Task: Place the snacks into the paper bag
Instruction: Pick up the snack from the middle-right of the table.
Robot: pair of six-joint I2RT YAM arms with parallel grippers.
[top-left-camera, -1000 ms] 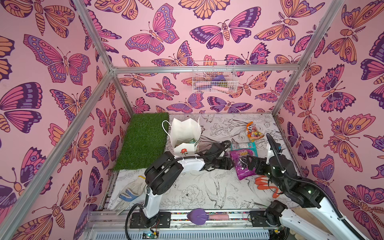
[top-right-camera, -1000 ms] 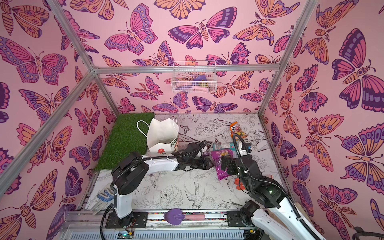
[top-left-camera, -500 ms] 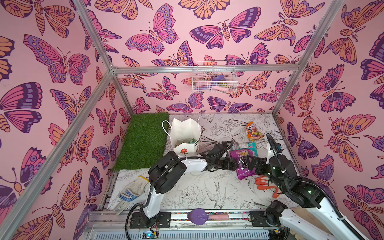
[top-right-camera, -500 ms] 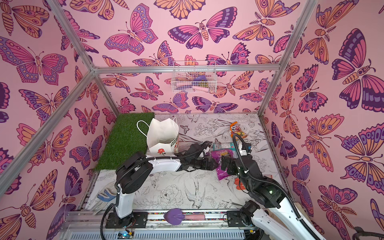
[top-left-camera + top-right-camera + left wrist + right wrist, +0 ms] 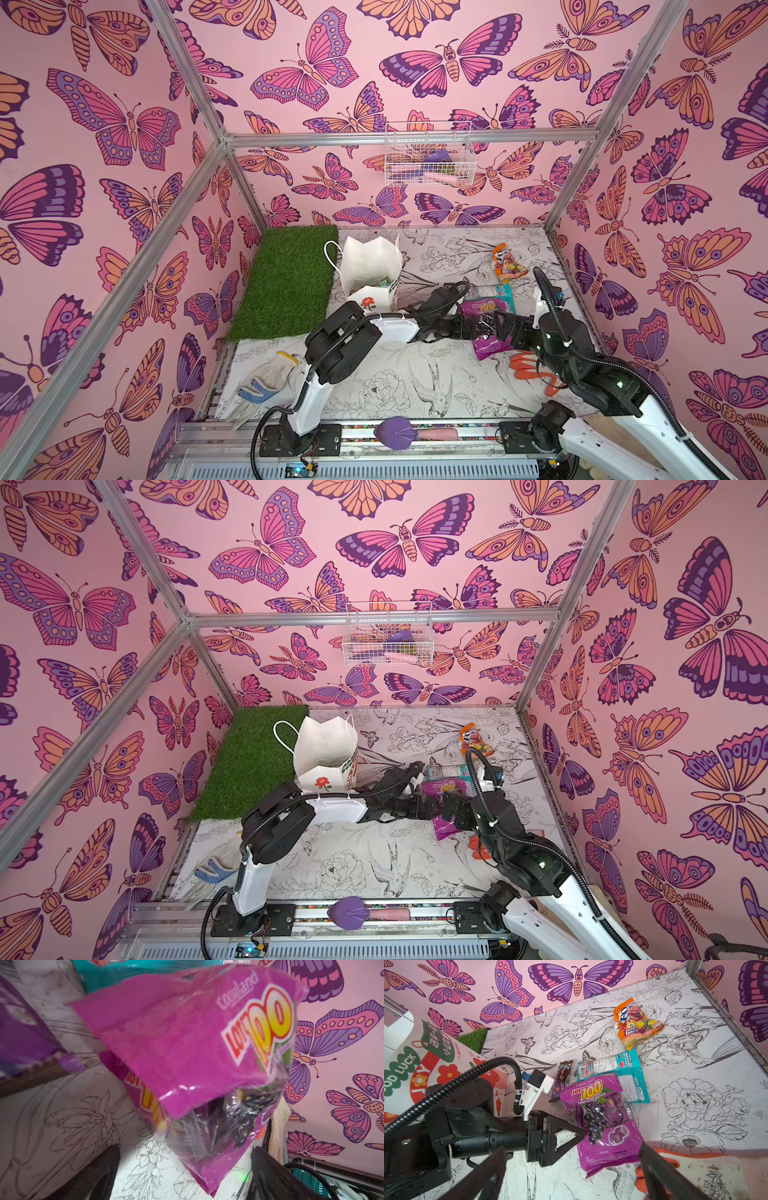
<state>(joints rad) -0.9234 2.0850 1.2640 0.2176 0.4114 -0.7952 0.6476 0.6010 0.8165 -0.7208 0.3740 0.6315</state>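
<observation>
Lying on the surface: purple grape packet (image 5: 604,1126), flat and printed side up, to the right of the paper bag (image 5: 370,266).
Neighbouring snacks: teal packet (image 5: 618,1072) partly under the purple packet's top edge; brown bar wrapper (image 5: 562,1078) just beside that corner; orange packet (image 5: 637,1024) farther back, apart from the rest.
Paper bag: upright with its mouth open and a red flower on the front, at the edge of the grass mat (image 5: 286,282).
Left gripper (image 5: 182,1172): jaws wide, low beside the purple packet, one fingertip (image 5: 582,1133) at its edge, gripping nothing.
Right gripper (image 5: 571,1180): jaws wide, above the packet's lower end, empty.
Orange glove (image 5: 532,368): flat under the right arm, just beside the packet's lower corner.
White work glove (image 5: 262,380): front left of the surface, well apart.
Wire basket (image 5: 428,158): hanging on the back wall.
</observation>
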